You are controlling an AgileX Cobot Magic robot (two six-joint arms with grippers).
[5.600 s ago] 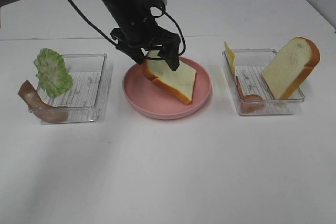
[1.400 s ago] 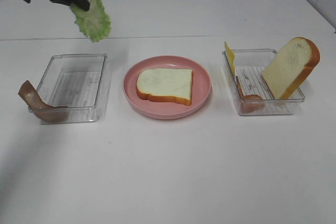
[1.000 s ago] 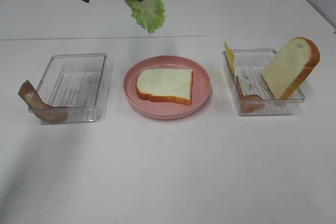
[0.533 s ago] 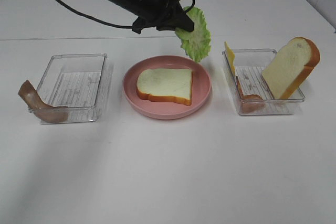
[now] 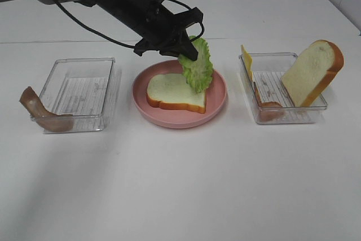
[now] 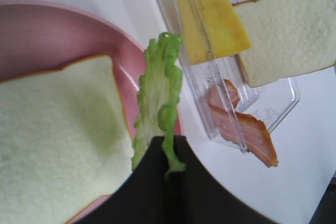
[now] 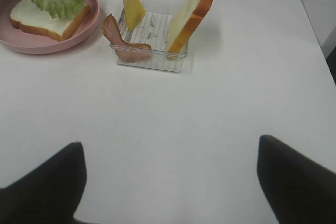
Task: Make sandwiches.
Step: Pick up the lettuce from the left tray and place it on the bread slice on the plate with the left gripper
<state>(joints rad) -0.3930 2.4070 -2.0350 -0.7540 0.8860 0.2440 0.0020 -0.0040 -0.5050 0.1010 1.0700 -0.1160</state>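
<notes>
Lettuce hangs over bread slice on plate, perhaps touching

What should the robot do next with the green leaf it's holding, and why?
Probably lower the left tool a little toward the middle of the bread slice. It is shut on the lettuce, which hangs on edge over the slice's right side on the pink plate, so letting go now might drop it off-centre.

My left gripper pinches the green lettuce leaf, which hangs over the right end of the white bread slice lying flat on the pink plate. The second slice leans upright in the right tray beside the yellow cheese and a bacon strip. Another strip drapes over the left tray.
</notes>
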